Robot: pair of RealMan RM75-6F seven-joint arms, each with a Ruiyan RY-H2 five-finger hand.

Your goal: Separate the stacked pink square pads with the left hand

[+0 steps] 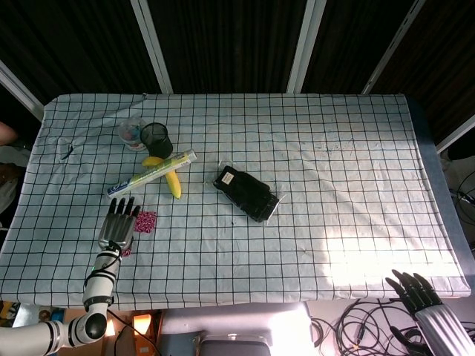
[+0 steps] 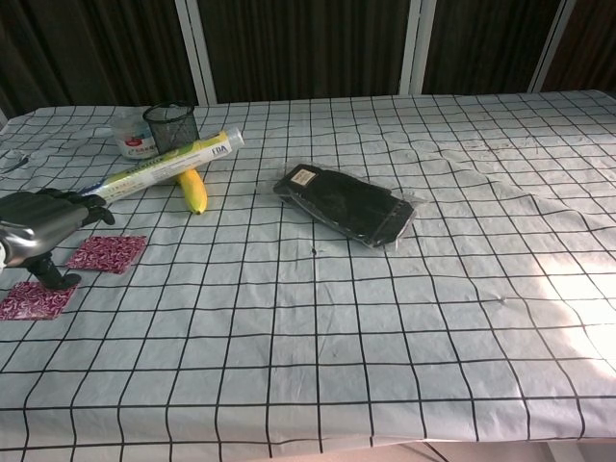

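Observation:
Two pink patterned square pads lie apart, side by side, near the table's front left. In the chest view the farther pad point(image 2: 106, 253) and the nearer pad point(image 2: 34, 300) both lie flat. My left hand point(image 2: 38, 226) is down flat at them with fingers spread, holding nothing, its thumb pointing down between the two. In the head view the left hand point(image 1: 119, 225) covers part of both pads, leaving most of the farther pad point(image 1: 146, 220) and a sliver of the nearer pad point(image 1: 126, 252) showing. My right hand point(image 1: 417, 291) is off the table's front right corner, fingers spread and empty.
Behind the pads lie a white tube point(image 1: 151, 175) across a banana point(image 1: 172, 183), with a black mesh cup point(image 1: 156, 136) and a clear container point(image 1: 132, 131) further back. A black packaged item point(image 1: 247, 193) sits mid-table. The table's front edge runs just behind my left wrist.

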